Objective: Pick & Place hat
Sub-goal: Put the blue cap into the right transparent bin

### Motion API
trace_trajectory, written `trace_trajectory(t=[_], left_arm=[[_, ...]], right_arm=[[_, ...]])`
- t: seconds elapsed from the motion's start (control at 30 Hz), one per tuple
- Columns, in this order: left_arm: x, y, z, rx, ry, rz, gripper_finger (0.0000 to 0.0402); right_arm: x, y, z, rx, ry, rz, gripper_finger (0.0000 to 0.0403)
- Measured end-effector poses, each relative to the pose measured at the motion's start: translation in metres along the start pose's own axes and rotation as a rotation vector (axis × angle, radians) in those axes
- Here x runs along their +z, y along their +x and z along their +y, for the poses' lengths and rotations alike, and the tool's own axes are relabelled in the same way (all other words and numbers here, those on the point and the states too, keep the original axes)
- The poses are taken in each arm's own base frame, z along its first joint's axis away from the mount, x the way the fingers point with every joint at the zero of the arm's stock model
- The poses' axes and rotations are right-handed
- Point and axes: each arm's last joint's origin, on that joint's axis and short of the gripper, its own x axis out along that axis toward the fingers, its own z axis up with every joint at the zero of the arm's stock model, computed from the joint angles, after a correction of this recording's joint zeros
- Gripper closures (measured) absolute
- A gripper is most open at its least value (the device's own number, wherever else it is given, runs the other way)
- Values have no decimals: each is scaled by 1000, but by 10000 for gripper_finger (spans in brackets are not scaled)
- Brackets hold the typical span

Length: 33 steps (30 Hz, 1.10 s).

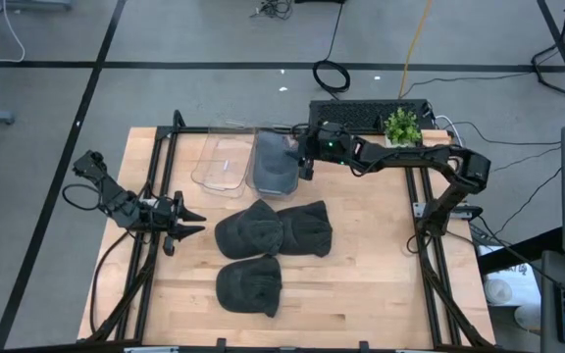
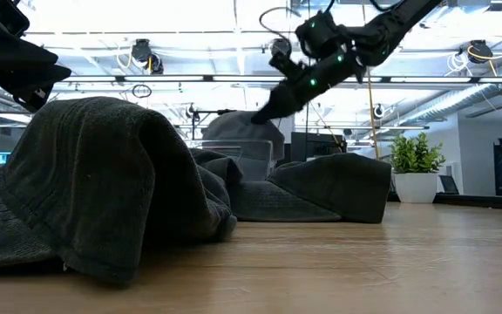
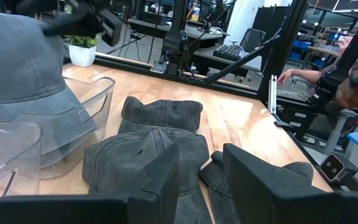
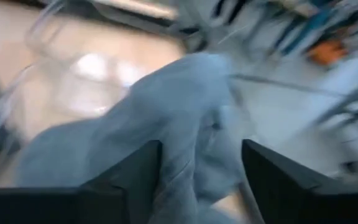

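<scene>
On the wooden surface (image 1: 361, 255), the high view shows three dark hats (image 1: 273, 231); the low view partly hides the clear bins (image 1: 226, 162). The right gripper (image 1: 302, 157) opens at a grey hat (image 1: 275, 162) in one bin. The left gripper (image 1: 189, 221) waits partly open.

The right end effector (image 1: 305, 157) opens at a grey fabric hat (image 1: 273, 162) in a clear plastic bin (image 1: 222, 165); three dark hats (image 1: 271, 230) lie on the wooden tabletop (image 1: 371, 265).

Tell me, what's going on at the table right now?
Right gripper opening at grey hat in clear bin. Left gripper open, waiting at table's left. Three dark hats remain.
</scene>
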Motion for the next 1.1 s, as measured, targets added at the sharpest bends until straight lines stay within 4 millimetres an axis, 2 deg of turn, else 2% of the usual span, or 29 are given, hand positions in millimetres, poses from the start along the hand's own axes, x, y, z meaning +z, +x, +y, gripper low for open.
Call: trace_trajectory(t=[0.2, 0.33, 0.43, 0.5, 0.57, 0.6, 0.73, 0.83, 0.93, 1.1], left_arm=[[0, 0, 0, 0, -1, 0, 270], [0, 0, 0, 0, -1, 0, 270], [0, 0, 0, 0, 0, 0, 270], [0, 0, 0, 0, -1, 0, 270], [0, 0, 0, 0, -1, 0, 270], [0, 0, 0, 0, -1, -1, 270], [1, 0, 0, -1, -5, -4, 270], [1, 0, 0, -1, -3, -3, 270], [0, 0, 0, -1, -1, -1, 270], [0, 0, 0, -1, -2, -1, 270]], right_arm=[[26, -22, 6, -127, -14, -50, 118], [27, -26, 16, -45, 57, -29, 120], [18, -24, 27, 27, 34, 62, 178], [10, -19, 32, 34, -12, 123, 254], [1, -18, 34, 66, -54, 201, 346], [-2, -18, 34, 81, -75, 213, 374], [-5, -14, 24, 30, -95, 216, 396], [-22, -6, 12, -22, -83, 306, 400], [-33, 2, 1, -2, -12, 299, 402], [-38, 15, 0, 2, 5, 246, 402]])
